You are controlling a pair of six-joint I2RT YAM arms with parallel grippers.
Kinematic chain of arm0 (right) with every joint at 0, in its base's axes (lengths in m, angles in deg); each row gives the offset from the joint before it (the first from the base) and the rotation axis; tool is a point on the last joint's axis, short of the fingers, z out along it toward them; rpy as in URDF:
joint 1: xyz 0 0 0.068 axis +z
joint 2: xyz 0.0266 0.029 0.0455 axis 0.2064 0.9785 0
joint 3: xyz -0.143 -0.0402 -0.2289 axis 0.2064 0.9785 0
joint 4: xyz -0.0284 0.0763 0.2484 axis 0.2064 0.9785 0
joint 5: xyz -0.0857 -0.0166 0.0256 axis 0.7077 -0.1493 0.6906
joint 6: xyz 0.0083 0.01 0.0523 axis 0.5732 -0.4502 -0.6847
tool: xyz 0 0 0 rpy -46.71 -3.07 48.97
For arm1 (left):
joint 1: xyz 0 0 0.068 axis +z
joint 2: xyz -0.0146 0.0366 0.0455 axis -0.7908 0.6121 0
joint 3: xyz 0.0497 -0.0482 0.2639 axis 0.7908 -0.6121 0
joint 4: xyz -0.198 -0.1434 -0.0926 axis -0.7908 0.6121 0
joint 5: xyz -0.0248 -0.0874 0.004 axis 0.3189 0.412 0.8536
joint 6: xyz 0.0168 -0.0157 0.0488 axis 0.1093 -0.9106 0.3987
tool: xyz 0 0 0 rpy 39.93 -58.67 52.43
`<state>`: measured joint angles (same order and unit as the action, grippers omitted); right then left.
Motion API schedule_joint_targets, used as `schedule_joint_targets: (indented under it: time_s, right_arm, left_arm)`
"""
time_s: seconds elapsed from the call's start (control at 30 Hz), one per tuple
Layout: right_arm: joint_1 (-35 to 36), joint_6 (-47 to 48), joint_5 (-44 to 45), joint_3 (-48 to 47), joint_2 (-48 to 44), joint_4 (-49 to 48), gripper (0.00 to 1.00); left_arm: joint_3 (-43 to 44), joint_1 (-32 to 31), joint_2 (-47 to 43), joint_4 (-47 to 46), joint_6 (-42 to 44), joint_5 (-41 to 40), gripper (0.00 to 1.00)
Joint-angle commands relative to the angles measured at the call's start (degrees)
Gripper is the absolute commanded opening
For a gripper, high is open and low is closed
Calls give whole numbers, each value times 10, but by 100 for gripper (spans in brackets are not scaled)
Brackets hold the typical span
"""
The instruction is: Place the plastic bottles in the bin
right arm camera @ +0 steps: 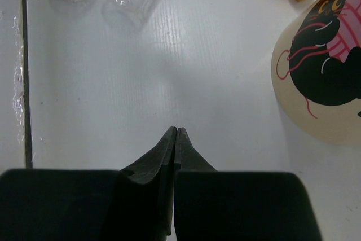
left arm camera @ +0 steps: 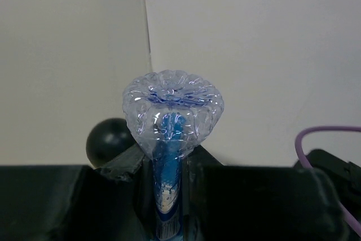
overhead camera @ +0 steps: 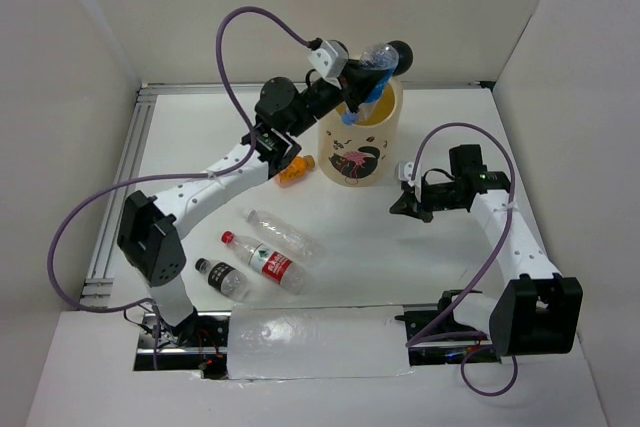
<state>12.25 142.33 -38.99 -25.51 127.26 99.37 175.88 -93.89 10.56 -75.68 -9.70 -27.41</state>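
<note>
Farthest left on the worktop (overhead camera: 420, 277) lie three bottles side by side, all well apart from either of my arms' tips: the black-capped bottle (overhead camera: 220, 278), the red-and-white bottle (overhead camera: 266, 262) and a clear bottle (overhead camera: 284, 232), their long axes slanting from near right to far left. Further along, the short orange bottle (overhead camera: 295, 169) rests just beside the bin (overhead camera: 357, 152), on its left. My left pincer (overhead camera: 352, 80) hangs over the bin's mouth, pinching the blue-labelled bottle (overhead camera: 372, 69) about its middle. The bottle's long axis is steep and tilted, cap down within the rim and base up beside a black ball ear (overhead camera: 400, 55). So the bin lies straight below, and I judge that letting go is all this bottle needs. My left arm is also the nearer one to the four on the worktop. The overhead view shows the cap past the rim, which my left wrist cannot. That view gives only the ribbed base, the label between my fingers (left arm camera: 121, 165) and the ear. My right pincer (overhead camera: 404, 205) is pressed together and holds nothing, low to the bin's right. Its wrist view and the overhead view show the bin's cat print.
</note>
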Motion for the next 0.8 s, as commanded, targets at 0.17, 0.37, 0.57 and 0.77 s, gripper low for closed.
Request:
schedule_joint_targets:
  time_s: [0.17, 0.37, 0.57, 0.77]
  right_arm:
    - [-12, 11, -6, 8, -11, 3, 20]
    - [-12, 50, -6, 13, -11, 10, 100]
    - [15, 55, -1, -5, -5, 31, 100]
    - [34, 63, -7, -31, 25, 47, 98]
  left_arm:
    - [14, -12, 48, -216, 85, -89, 0]
    - [16, -17, 107, -220, 116, -99, 32]
    - [24, -17, 118, -207, 122, -103, 100]
    - [43, -35, 76, -192, 128, -84, 100]
